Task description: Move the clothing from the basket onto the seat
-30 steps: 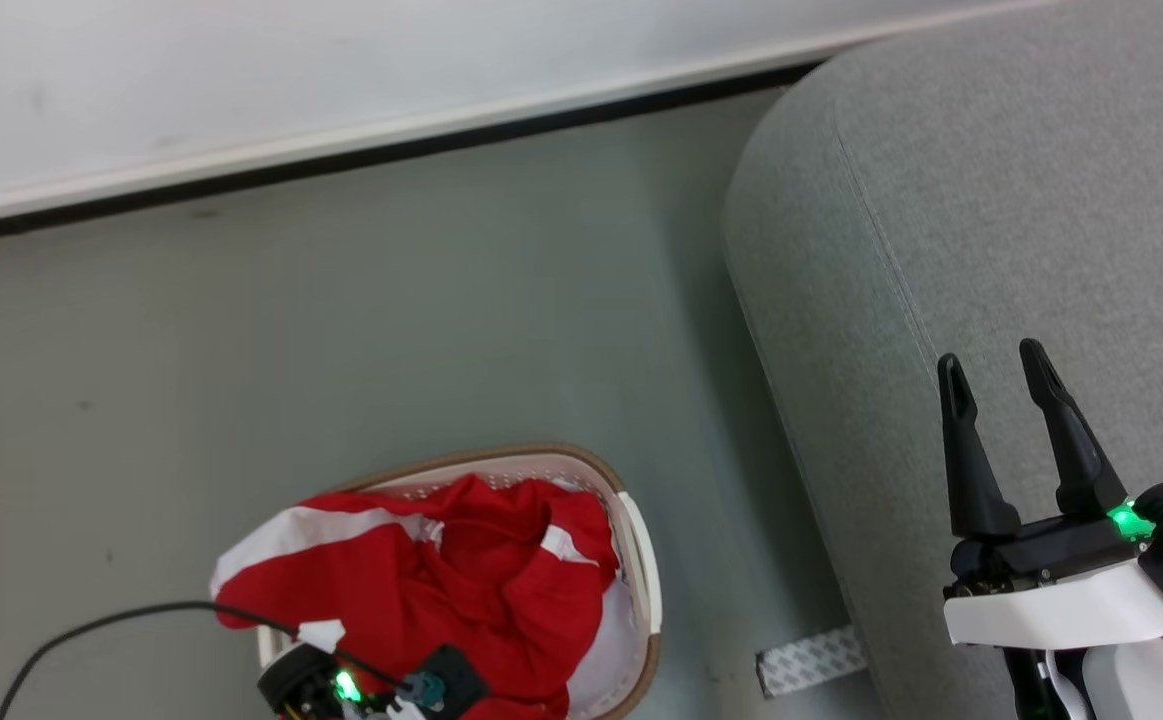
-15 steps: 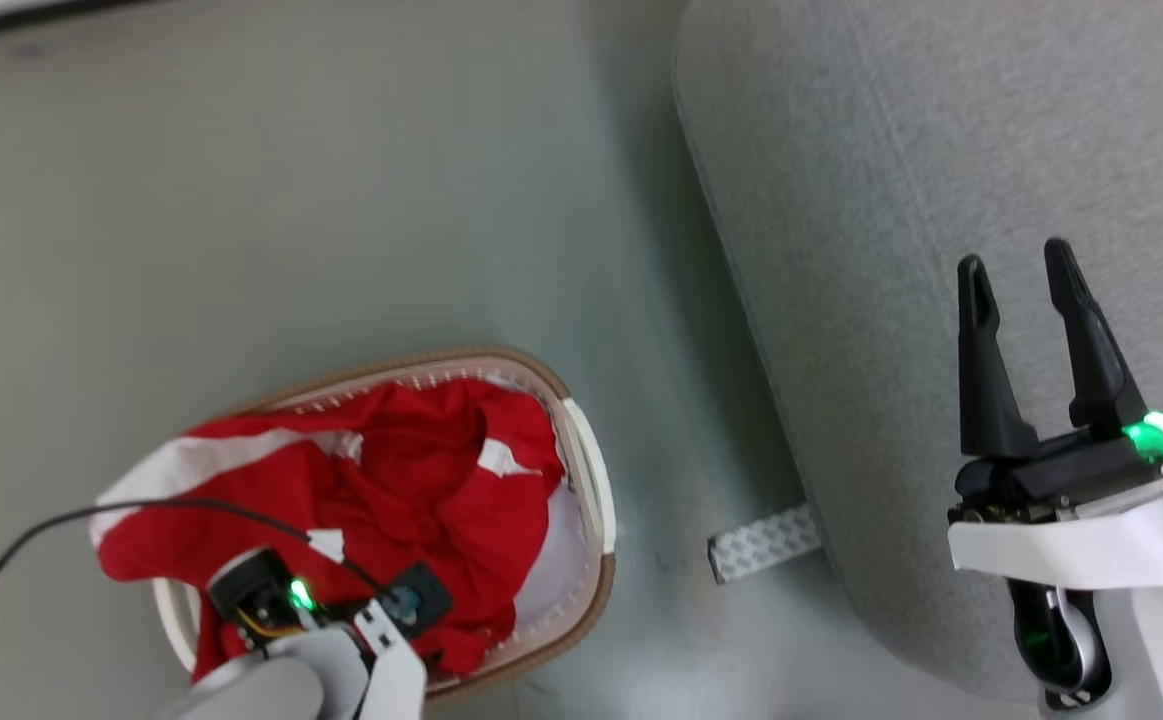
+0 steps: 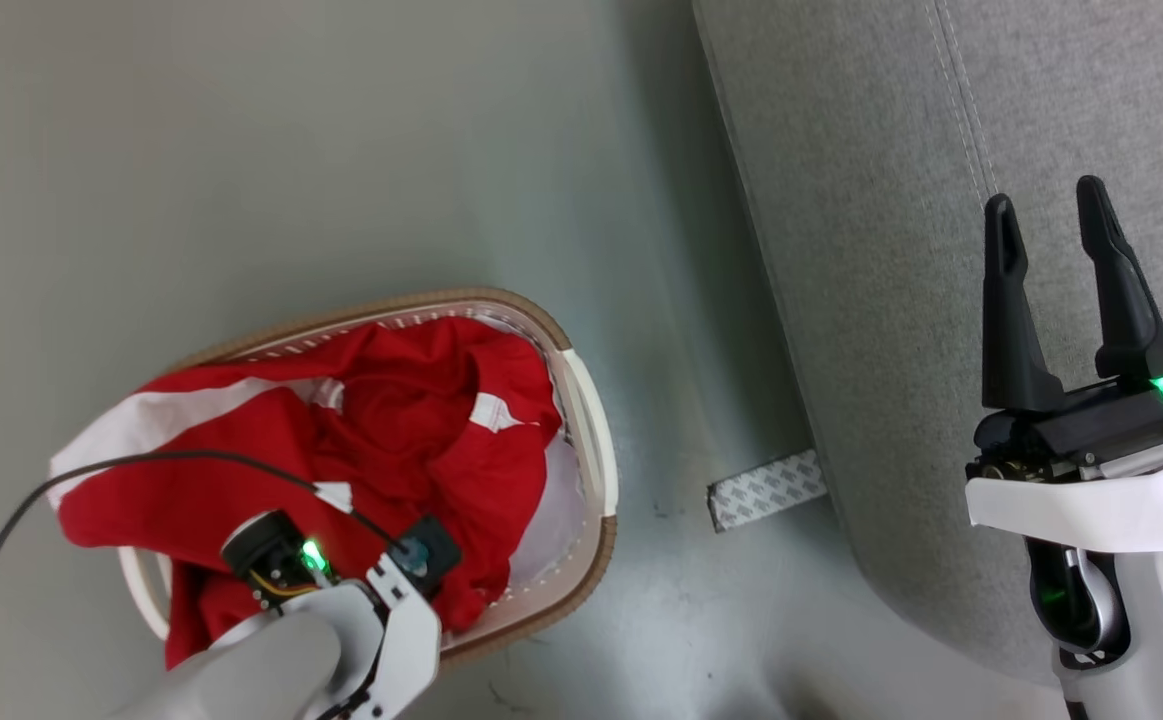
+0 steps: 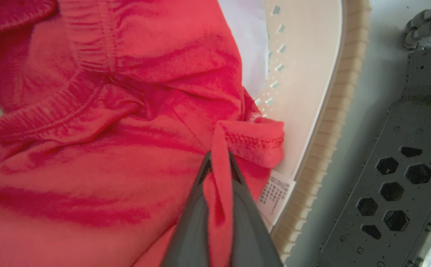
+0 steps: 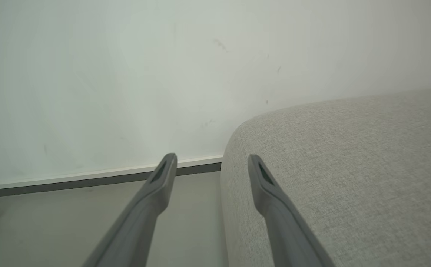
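Red clothing (image 3: 391, 440) with white panels is heaped in the white basket (image 3: 581, 420) with its brown rim, low on the left of the head view. My left gripper (image 4: 219, 157) is shut on a fold of the red clothing (image 4: 108, 129) near the basket's wall (image 4: 308, 74); in the head view its wrist sits over the heap's near side and the fingers are hidden. My right gripper (image 3: 1049, 205) stands open over the grey seat (image 3: 871, 200), holding nothing. In the right wrist view the right gripper (image 5: 209, 161) is open over the corner of the seat (image 5: 348, 155).
A grey-green floor (image 3: 291, 150) surrounds the basket. A patterned strip (image 3: 766, 490) lies on the floor by the seat's base. A black cable (image 3: 31, 500) runs over the clothing. The robot's dark base (image 4: 397, 178) lies beside the basket. A white wall (image 5: 126, 74) stands behind the seat.
The head camera has tilted down, so wall and baseboard left the picture and basket and seat shifted up. The left forearm shows more; the right gripper sits higher in the picture, still open.
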